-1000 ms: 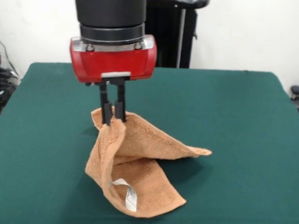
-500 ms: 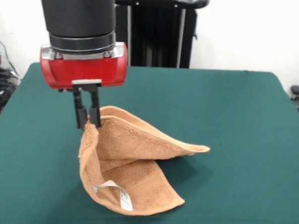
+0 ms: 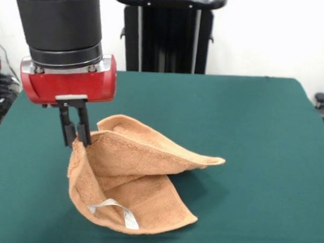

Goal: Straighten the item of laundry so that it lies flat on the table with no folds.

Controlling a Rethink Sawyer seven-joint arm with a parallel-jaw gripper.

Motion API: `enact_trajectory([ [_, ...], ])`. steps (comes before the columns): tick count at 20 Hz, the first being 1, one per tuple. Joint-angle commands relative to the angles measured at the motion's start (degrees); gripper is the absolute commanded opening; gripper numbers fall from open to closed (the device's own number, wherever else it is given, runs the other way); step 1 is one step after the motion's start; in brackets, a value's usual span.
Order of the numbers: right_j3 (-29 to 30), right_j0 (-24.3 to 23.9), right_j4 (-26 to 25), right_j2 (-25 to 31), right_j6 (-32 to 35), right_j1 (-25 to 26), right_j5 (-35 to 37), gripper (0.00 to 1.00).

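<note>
Front view: the hand [image 3: 76, 136] hangs from the red and black arm over the left part of the counter [image 3: 258, 131], its two dark fingers [image 3: 69, 129] drawn close together and pinching the upper left edge of the towel [image 3: 130, 176]. That pinched edge is held up off the counter, so the cloth stands like an open pocket below the hand. To the right of the hand, one folded flap of the towel runs out to a pointed corner that lies low over the green top. Below the hand, the lower layer of the towel rests on the counter near its front edge, and the white label [image 3: 115, 211] lies across it, lower right of the hand. The towel is creased and doubled, not flat.
</note>
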Motion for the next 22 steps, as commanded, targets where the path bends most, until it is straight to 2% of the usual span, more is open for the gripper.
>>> enact_trajectory([
  [1, -1.47, -1.13, -2.07, 3.15, -18.14, 1.36, 5.25, 0.00],
  [10, -3.79, -3.13, -2.19, 4.47, -22.17, 4.22, 6.20, 0.00],
  [15, -8.07, -4.60, -2.61, 5.48, -26.66, 8.27, 6.90, 0.00],
  [22, -7.57, -7.00, -2.95, 5.55, -30.37, 10.78, 4.01, 0.00],
])
